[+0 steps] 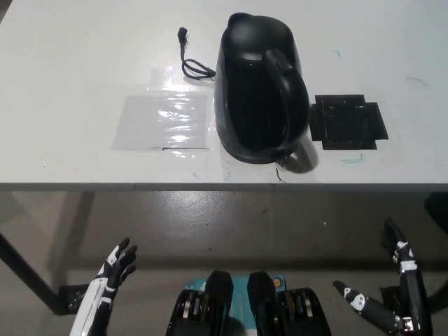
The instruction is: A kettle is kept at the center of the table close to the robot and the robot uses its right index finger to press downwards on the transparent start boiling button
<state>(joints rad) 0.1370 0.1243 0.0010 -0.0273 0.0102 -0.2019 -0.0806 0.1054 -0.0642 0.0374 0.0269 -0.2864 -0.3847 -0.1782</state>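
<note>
Right robot hand [402,294] spread, low and to the right of the kettle [260,87]: the button [283,162] under its handle likely needs just a light, straight-down press.

I see the kettle [260,91] on the counter [70,70], near its front edge. Plastic sheet [162,120] to its left, cord [192,59] behind that sheet, square mat [348,122] to its right. Both hands below the counter edge.

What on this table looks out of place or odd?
The kettle stands upright near the front edge. Its cord lies loose on the table, its plug in no socket. Faint pen marks show. Nothing is spilled.
</note>
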